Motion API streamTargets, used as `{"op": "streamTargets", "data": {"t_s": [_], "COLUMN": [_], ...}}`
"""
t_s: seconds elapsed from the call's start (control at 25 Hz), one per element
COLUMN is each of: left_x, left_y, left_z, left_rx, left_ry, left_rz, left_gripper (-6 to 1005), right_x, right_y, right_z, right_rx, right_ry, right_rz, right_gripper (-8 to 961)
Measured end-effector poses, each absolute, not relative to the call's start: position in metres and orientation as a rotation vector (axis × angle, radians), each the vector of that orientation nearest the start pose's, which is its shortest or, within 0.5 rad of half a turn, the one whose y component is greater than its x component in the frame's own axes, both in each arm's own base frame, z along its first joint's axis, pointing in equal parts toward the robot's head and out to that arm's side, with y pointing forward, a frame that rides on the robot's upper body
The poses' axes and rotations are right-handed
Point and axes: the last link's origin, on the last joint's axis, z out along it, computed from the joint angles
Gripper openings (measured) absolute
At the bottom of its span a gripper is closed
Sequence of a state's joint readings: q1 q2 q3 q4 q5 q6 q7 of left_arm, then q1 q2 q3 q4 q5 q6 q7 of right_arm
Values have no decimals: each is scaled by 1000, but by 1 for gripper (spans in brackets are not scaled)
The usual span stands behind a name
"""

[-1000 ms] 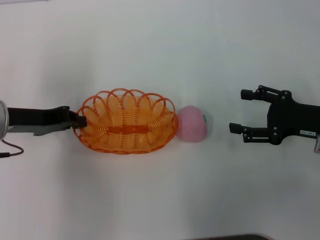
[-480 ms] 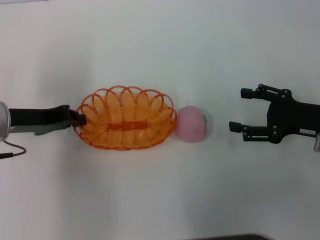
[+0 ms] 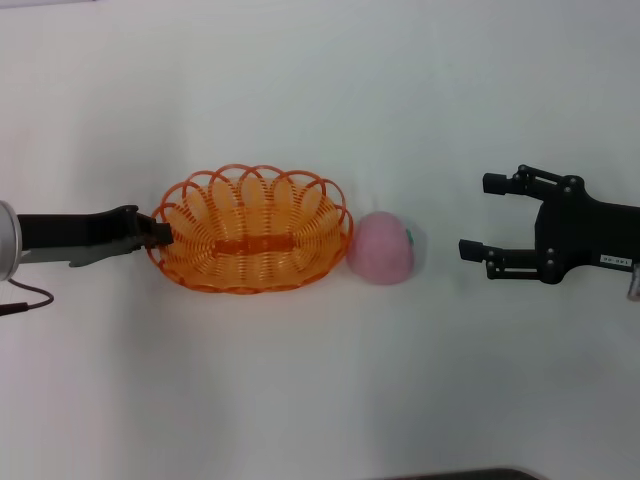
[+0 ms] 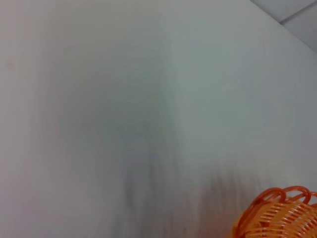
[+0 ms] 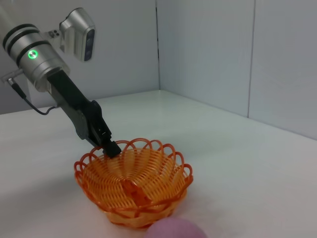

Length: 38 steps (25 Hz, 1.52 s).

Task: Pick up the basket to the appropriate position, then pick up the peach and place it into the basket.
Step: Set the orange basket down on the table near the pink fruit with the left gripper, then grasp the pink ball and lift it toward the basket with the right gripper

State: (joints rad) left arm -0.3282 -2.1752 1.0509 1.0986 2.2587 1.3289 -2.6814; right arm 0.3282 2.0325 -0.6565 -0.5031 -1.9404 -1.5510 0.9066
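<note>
The basket (image 3: 251,231) sat left of centre in the head view on the white tabletop (image 3: 320,400), with nothing inside it. The peach (image 3: 382,248) lay on the tabletop just beside the basket's right end, outside it. The left gripper (image 3: 158,233) reached in from the left edge, its fingers clamped on the basket's left rim. The right gripper (image 3: 482,217) hovered at the right, apart from the peach, fingers spread wide.
</note>
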Motion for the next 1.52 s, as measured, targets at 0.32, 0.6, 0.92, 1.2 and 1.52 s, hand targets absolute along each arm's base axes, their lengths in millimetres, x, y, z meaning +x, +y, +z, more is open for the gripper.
{"op": "streamTargets", "data": {"t_s": [0.32, 0.6, 0.92, 1.2, 1.52], "left_x": [-279, -279, -282, -285, -291], "left_y": [314, 313, 311, 309, 311], "left_z": [-19, -19, -19, -15, -3], "left_rx": [-2095, -2086, -2070, -2069, -2068], "left_ry": [-1905, -1921, -1946, -1938, -1895], "left_rz": [-300, -329, -353, -352, -346], "left_gripper": [51, 60, 172, 457, 664], "right_x": [335, 335, 335, 336, 334], "right_y": [264, 266, 265, 265, 267], "right_z": [0, 1, 2, 2, 2], "right_rx": [-2607, -2595, -2594, -2591, -2593], "right_ry": [398, 400, 401, 392, 388], "right_rz": [621, 626, 624, 621, 622], "right_gripper": [931, 931, 932, 932, 933]}}
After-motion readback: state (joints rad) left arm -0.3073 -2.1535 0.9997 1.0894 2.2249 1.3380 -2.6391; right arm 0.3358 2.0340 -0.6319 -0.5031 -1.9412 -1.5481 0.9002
